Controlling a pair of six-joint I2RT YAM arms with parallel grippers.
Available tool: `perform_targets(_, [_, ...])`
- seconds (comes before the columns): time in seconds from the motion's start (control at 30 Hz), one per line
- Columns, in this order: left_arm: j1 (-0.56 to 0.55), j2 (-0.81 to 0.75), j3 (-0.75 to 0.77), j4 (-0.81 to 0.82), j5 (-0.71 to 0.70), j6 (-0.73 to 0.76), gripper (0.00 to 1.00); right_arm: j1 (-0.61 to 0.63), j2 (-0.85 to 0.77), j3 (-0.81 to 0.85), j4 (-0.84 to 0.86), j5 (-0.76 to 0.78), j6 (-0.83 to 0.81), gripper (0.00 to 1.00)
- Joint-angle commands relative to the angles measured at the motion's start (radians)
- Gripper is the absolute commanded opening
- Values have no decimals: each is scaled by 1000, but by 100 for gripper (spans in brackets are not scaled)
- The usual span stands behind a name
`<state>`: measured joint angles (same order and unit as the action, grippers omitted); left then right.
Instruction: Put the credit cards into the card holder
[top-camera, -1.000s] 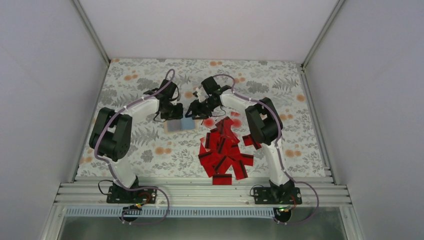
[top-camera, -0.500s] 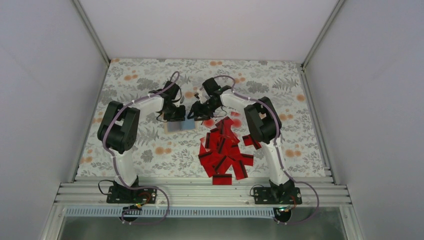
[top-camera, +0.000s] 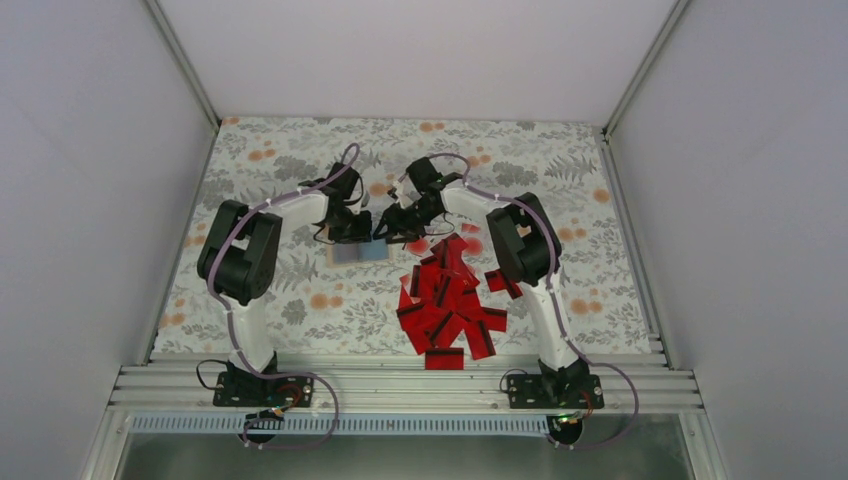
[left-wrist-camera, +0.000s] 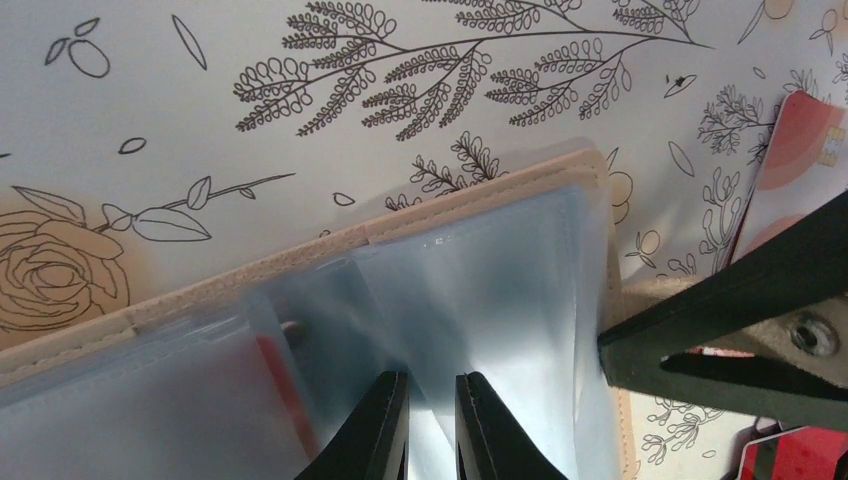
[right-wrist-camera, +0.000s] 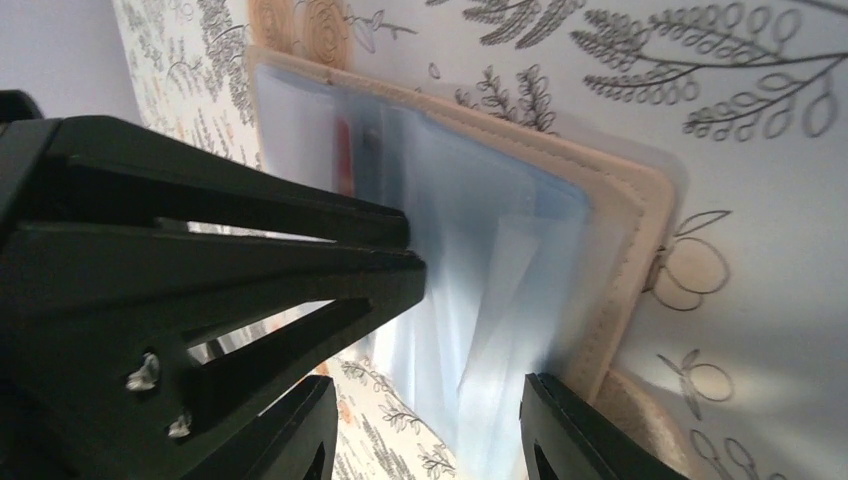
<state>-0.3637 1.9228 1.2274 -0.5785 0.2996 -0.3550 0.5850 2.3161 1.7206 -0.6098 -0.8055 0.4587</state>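
Left gripper (left-wrist-camera: 432, 388) pinched nearly closed on a clear sleeve (left-wrist-camera: 500, 290) of the open tan card holder (left-wrist-camera: 300, 252), right gripper (right-wrist-camera: 425, 395) spread wide astride the holder's far edge opposite, grasping nothing, red credit cards (top-camera: 447, 305) heaped on the floral cloth (top-camera: 280, 160) just beside the right gripper, toward the arm bases

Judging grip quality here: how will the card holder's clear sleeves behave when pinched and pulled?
Probably floppy: the clear sleeves bow and wrinkle where the left tool pinches one. Likely slippery, given their glossy sheen. The card holder looks thin, so it may slide on the cloth.
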Motion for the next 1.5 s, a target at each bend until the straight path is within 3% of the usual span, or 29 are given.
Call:
perform_targets(0.0, [2,27,-3,15,23,-3,14,6,17,-8,45,-105,-14,47])
perform_targets(0.13, [2,30,-5,19,33,-9,14,5,9,15,41,-136,-27,47])
perform_targets(0.4, [2,18,-7,13,12,-17,13,-33,-58,24,-45,39,-69,47])
perform_targets(0.87, [2,-101,-17,-58,-68,-19,14,-37,-10,6,-16,-9,-60,46])
perform_targets(1.47, [2,-42,-54,-46,-64,-7,13,-12,31,33,-19,3,-33,45])
